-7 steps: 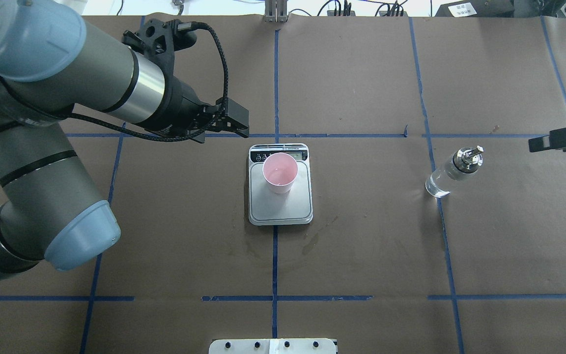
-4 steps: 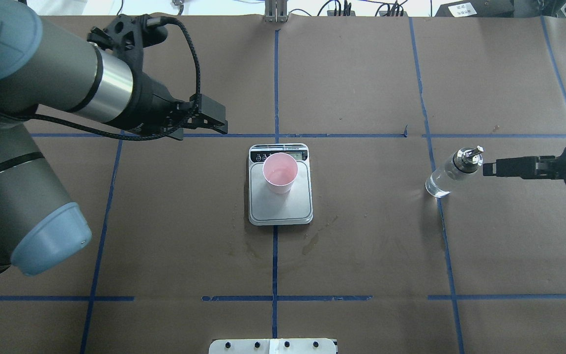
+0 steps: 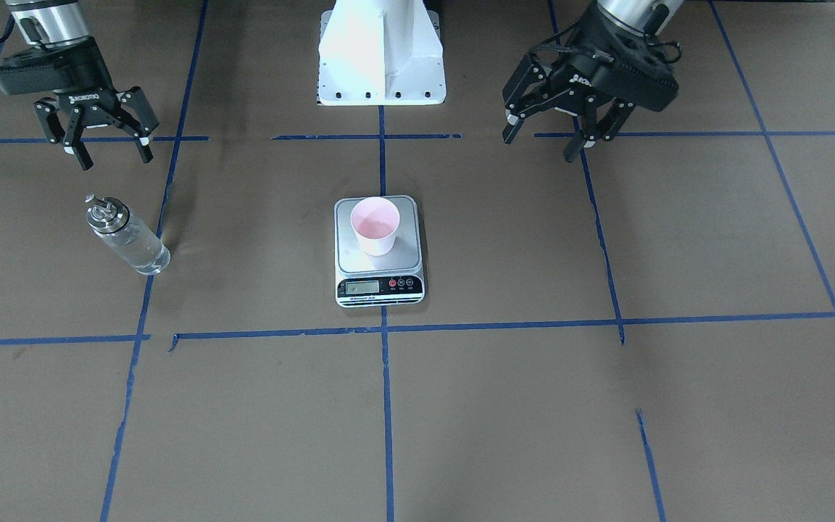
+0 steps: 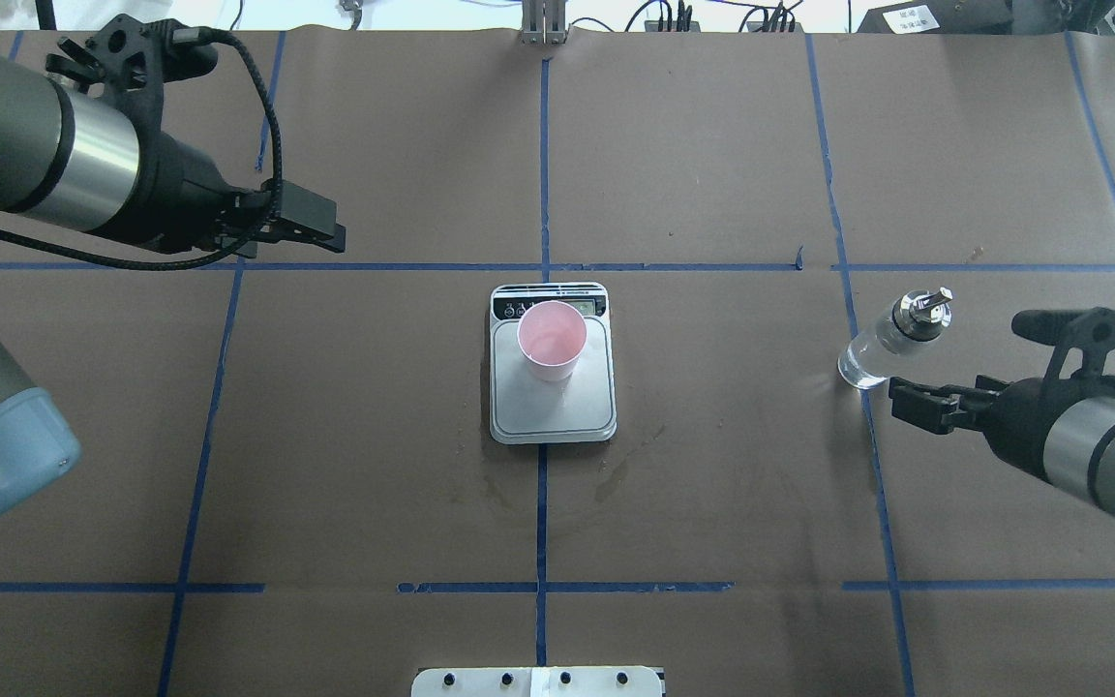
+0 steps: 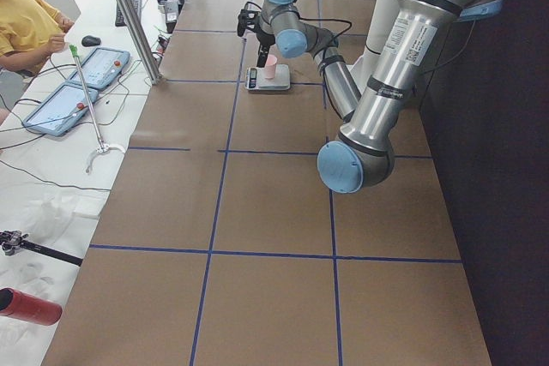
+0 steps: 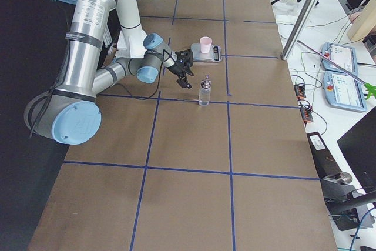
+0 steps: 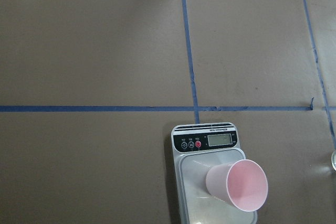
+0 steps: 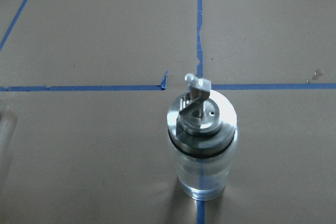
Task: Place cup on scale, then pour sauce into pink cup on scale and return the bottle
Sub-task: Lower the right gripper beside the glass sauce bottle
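Observation:
The pink cup [image 4: 552, 339] stands upright on the far part of the scale [image 4: 557, 411] at the table's middle; both also show in the front view, cup [image 3: 375, 225] and scale [image 3: 380, 286], and in the left wrist view, cup [image 7: 239, 186]. The clear glass bottle [image 4: 891, 339] with its silver cap stands upright on the table at the right, also in the right wrist view [image 8: 202, 140]. My right gripper [image 3: 114, 159] is open and empty, close to the bottle on the robot's side of it. My left gripper [image 3: 544, 143] is open and empty, well away to the left of the scale.
Brown paper with blue tape lines [image 4: 542, 145] covers the table. The robot's white base plate [image 3: 381, 51] is at the near edge. Faint wet stains [image 4: 616, 474] lie in front of the scale. Operators' tablets [image 5: 64, 105] sit beyond the far edge.
My left arm has drawn back to the left, away from the scale. My right gripper has come in from the right edge and swung round to the robot's side of the bottle.

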`<state>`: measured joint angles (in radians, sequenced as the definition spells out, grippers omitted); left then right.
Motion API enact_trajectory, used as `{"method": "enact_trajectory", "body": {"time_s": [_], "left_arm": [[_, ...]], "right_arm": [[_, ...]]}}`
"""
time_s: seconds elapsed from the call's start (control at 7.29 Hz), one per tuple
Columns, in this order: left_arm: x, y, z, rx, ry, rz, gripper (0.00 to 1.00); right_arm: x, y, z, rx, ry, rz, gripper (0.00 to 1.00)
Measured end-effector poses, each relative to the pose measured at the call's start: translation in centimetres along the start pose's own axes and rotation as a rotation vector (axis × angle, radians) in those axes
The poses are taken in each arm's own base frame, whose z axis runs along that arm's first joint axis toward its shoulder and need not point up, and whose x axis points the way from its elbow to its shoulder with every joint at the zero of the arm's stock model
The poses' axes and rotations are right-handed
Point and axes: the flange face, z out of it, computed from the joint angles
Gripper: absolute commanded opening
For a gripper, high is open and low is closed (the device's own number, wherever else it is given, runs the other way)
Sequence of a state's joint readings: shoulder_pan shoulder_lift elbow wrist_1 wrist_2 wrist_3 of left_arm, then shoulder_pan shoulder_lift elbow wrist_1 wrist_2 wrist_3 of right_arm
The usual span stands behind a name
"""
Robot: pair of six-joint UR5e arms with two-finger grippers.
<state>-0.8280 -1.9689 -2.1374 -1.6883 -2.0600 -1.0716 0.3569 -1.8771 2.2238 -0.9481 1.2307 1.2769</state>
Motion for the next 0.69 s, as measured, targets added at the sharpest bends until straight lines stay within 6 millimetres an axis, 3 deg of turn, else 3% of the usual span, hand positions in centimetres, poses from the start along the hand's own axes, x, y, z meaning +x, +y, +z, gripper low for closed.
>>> {"method": "enact_trajectory", "body": {"time_s": [0.27, 0.69], "left_arm": [[-1.6, 0.1, 0.0, -0.003, -0.027, 0.022, 0.95], [-3.2, -0.1, -0.1, 0.0, -0.051, 0.054, 0.95]], "right_arm": [[-0.7, 4.1, 2.2, 0.176, 0.057, -0.074, 0.99], [-0.1, 6.4, 4.1, 0.352, 0.082, -0.112, 1.0]]}}
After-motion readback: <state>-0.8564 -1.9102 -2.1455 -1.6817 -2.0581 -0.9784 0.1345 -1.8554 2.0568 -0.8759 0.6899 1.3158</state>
